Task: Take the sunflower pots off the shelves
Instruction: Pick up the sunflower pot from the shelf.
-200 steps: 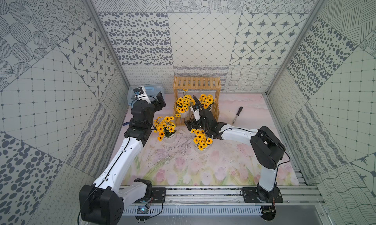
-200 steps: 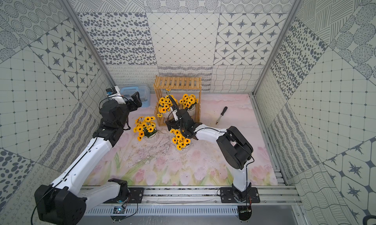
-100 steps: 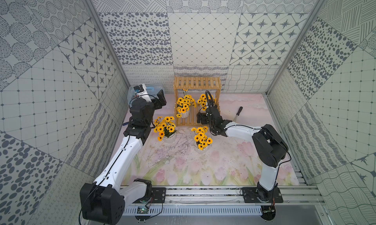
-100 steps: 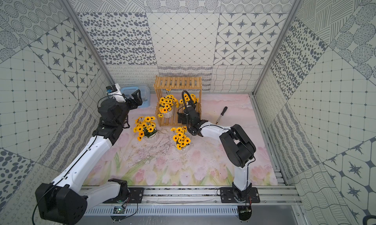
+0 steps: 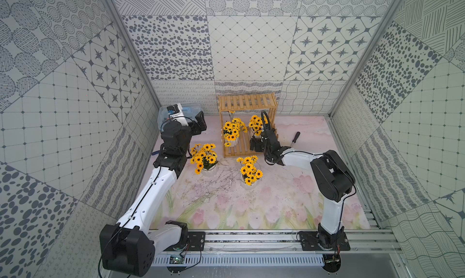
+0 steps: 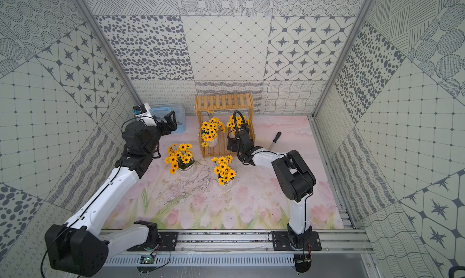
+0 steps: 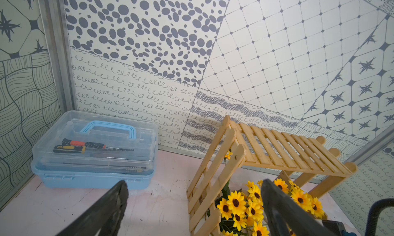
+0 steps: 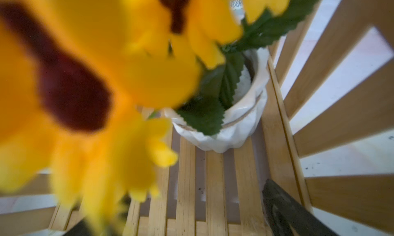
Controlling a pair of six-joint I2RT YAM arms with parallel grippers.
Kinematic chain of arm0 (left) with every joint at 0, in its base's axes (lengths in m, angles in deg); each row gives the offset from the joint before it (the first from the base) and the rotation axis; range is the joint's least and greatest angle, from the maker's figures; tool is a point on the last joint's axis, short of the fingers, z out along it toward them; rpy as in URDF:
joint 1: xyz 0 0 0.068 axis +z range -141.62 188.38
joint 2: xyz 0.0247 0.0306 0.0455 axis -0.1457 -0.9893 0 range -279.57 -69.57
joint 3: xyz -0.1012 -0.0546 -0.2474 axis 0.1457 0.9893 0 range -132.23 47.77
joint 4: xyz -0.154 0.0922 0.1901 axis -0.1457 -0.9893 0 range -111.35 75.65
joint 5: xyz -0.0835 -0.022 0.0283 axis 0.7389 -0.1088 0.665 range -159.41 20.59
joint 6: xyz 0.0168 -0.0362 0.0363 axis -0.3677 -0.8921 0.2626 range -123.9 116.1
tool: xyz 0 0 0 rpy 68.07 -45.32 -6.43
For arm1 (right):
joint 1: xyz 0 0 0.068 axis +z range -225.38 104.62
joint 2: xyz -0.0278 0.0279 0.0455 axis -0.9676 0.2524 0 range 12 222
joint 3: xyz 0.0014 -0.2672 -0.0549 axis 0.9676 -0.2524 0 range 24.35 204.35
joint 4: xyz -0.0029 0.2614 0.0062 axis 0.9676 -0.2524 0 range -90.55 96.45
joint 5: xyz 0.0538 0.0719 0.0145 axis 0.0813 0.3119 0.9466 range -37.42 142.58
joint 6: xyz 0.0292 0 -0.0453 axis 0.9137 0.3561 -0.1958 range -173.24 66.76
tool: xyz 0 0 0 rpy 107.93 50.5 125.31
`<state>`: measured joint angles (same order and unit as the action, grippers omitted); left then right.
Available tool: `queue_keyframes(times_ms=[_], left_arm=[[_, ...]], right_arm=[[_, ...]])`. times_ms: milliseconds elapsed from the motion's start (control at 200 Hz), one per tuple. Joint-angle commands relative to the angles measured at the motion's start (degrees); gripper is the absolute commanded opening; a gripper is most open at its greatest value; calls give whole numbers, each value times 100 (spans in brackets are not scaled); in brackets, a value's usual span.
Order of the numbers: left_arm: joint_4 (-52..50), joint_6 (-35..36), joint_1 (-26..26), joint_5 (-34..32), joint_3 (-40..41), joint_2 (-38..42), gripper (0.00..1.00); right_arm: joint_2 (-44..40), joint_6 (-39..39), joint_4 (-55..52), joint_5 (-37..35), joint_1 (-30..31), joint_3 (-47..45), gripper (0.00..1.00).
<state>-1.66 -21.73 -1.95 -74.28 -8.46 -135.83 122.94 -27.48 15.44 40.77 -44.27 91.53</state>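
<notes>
My right gripper gaped empty by the pot on the lower shelf. My left gripper hung open too, holding nothing.

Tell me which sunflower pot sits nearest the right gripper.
The lower-shelf pot at the end of the rack nearest the screwdriver: the open right gripper faces it. Its shelf neighbour is farther; two others stand on the mat.

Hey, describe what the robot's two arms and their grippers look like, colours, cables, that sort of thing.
The left arm and right arm both have white tubular links joined by bulky black joint housings, mounted on black base plates. Thin black cables run along them; a cable loop arches over the right wrist. The left gripper and right gripper have plain black fingers.
</notes>
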Motion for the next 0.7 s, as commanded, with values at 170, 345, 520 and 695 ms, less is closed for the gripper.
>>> queue_keyframes(times_ms=[170,345,520,695], left_arm=[[539,-19,89,159,-143,-204,97],[616,-70,187,262,-231,-430,97],[692,-196,350,384,-226,-551,97],[731,-272,434,486,-214,-566,97]], right_arm=[[20,-64,748,368,-505,-403,98],[131,-387,949,461,-511,-301,98],[384,-598,1175,878,-527,-46,98],[581,-536,1061,781,-536,275,98]])
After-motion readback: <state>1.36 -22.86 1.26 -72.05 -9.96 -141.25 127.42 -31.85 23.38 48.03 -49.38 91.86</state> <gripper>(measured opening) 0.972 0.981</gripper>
